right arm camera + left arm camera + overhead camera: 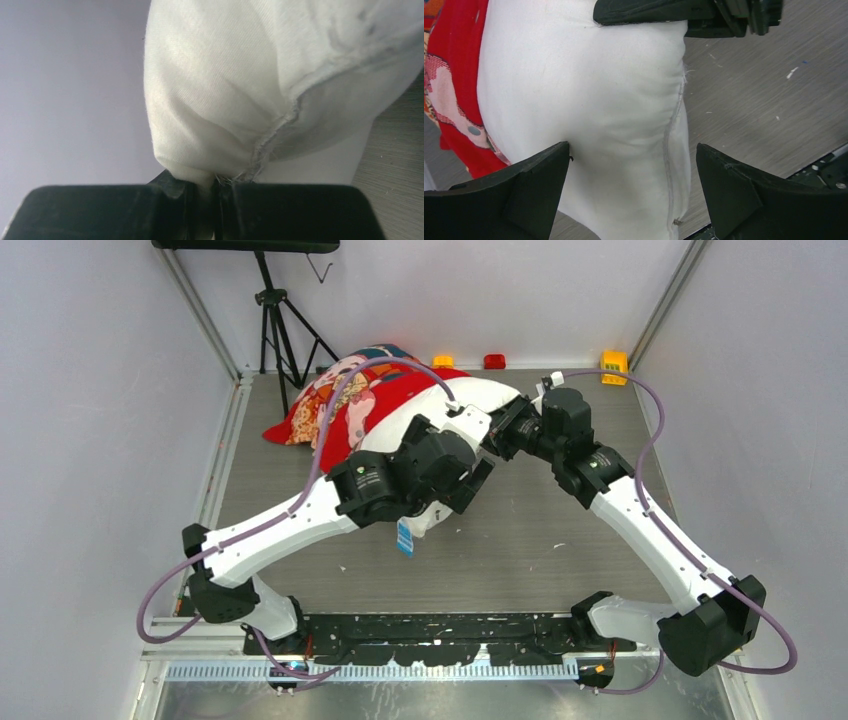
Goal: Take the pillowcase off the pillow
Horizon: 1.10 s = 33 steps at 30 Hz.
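Observation:
The white pillow lies across the middle of the table, its far left part still inside the red printed pillowcase. My right gripper is shut on a corner of the pillow and holds it up. My left gripper is open, its fingers on either side of the pillow's seamed end, not closed on it. The pillowcase edge shows at the left of the left wrist view. The right gripper also shows at the top of that view. A small blue tag hangs at the pillow's near end.
A black tripod stands at the back left. Small orange, red and yellow objects sit along the back wall. Both arms cross over the table's middle. Grey walls close in left and right.

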Available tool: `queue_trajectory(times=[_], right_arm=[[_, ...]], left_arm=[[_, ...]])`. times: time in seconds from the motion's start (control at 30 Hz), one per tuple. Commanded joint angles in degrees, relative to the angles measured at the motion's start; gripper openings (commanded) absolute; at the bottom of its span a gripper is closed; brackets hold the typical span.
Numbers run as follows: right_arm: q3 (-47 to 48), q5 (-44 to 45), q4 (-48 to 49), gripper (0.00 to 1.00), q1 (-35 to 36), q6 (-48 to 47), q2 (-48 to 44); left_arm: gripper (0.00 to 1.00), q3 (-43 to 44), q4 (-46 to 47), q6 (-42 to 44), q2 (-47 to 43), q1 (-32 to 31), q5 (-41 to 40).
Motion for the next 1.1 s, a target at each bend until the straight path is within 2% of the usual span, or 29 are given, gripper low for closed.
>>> queue_trajectory(times=[0.0,0.17,0.2,0.23,0.27,0.33,0.37,0.4,0.43,0.47,0.53,0.73,0.8,0.9,1.07], right_arm=[[1.50,-0.65,5.61,0.00,1.37,-0.08,-3.25],[0.55,-0.48,5.39,0.00,1.39,-0.28,-5.07],[0.56,-0.01,4.96,0.01,1.37,-0.95,-5.53],[0.83,0.62,3.80,0.04,1.40,-2.03,-5.78],[2.07,1.74,1.23,0.11,1.41,-3.68,-5.90],[5.21,6.21,-6.01,0.36,1.38,-9.32,-5.96],[6.94,9.26,-9.95,0.52,1.42,-12.43,-6.08],[8.12,12.72,-13.27,0.65,1.36,-14.87,-6.43],[8.54,16.05,-15.69,0.77,1.31,-17.32,-6.96],[8.44,19.71,-17.12,0.85,1.34,-19.07,-7.81],[7.25,24.35,-18.22,0.93,1.23,-22.61,-9.68],[2.06,32.39,-18.27,0.98,1.08,-33.35,-16.77],[-0.69,34.03,-17.33,0.95,1.07,-36.02,-19.60],[-6.82,30.48,-13.70,0.94,1.08,-40.26,-22.77],[-14.37,11.59,-2.36,0.92,1.07,-42.08,-22.29]], left_arm=[[1.00,0.74,-2.88,0.95,3.30,0.70,-6.97],[0.99,-5.15,0.35,-0.17,2.78,4.92,-7.98],[0.96,-6.43,1.17,0.00,2.36,5.45,-7.96],[0.88,-8.04,1.66,0.22,1.91,6.01,-8.07],[0.67,-8.93,1.74,0.44,1.21,6.56,-8.21],[0.27,-9.83,0.47,-0.15,-0.21,7.98,-8.56],[0.11,-10.30,-0.11,-0.58,-1.18,8.75,-8.46],[0.01,-11.04,-0.29,-0.70,-2.65,9.34,-8.22],[0.00,-11.89,-0.19,-0.75,-4.21,9.62,-8.19],[0.00,-12.63,0.04,-0.69,-5.69,9.70,-8.13],[0.00,-13.78,0.15,-0.46,-8.97,9.72,-8.22],[0.00,-13.75,-1.72,0.07,-16.83,9.76,-10.38],[0.00,-13.33,-1.99,0.71,-19.17,9.76,-10.09],[0.00,-13.32,-0.84,1.58,-22.13,9.72,-8.45],[0.00,-13.71,3.28,1.58,-27.21,9.77,-4.64]])
